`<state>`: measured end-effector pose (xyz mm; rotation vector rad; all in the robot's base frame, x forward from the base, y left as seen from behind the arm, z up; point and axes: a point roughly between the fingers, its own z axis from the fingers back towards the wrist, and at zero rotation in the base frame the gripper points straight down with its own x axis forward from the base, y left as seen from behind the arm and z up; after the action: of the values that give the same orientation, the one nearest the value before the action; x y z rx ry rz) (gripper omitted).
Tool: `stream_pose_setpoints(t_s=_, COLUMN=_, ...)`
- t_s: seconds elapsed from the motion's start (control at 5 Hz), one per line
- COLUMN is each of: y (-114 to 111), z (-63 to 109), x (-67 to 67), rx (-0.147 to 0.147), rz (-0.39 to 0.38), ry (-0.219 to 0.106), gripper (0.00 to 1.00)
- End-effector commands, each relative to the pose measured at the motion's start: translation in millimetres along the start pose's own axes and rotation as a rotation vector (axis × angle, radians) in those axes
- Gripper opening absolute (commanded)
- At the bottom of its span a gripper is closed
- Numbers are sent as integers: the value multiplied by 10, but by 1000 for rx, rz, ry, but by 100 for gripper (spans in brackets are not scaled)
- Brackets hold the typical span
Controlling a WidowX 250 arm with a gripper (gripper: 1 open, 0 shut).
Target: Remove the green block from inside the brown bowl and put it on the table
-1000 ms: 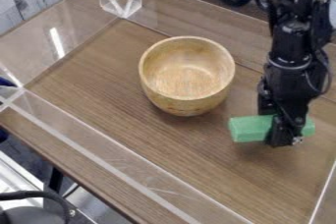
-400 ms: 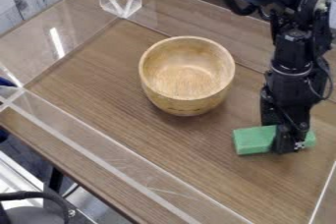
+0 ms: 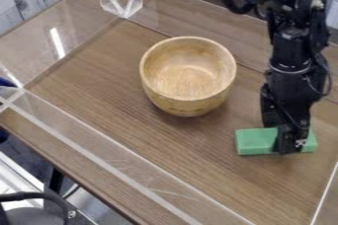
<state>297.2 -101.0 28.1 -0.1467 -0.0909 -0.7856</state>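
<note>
The brown bowl stands empty near the middle of the table. To its lower right, the green block lies flat on the tabletop close to the right edge. My gripper points straight down onto the block, its black fingers straddling the block's middle and set against its sides. I see no gap between fingers and block. The block's right end shows past the fingers.
Low clear acrylic walls run along the table's edges, one just right of the block. A small clear folded stand sits at the far corner. The black arm rises above the right side.
The gripper has sunk slightly with the green block, bringing it down from just above the table onto the surface right of the bowl. Between the last two frames almost nothing differs.
</note>
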Motion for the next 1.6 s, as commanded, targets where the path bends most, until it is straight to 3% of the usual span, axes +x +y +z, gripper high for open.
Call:
stream_pose_setpoints(t_s=0.0, y=71, z=262, x=104, rx=21, rz=46, ry=-69, gripper=100)
stream_pose_setpoints(t_s=0.4, y=122, z=346, x=98, rx=-10, rz=143, ry=-75, gripper=100)
stream_pose_setpoints(t_s=0.8, y=39, z=567, x=126, rx=10, rz=147, ry=-65, gripper=100)
stream_pose_setpoints(t_s=1.2, y=146, z=362, x=218, rx=31, rz=179, ry=-126, gripper=100)
stream_pose_setpoints(t_s=1.4, y=185, z=413, x=227, rx=20, rz=182, ry=-132, gripper=100)
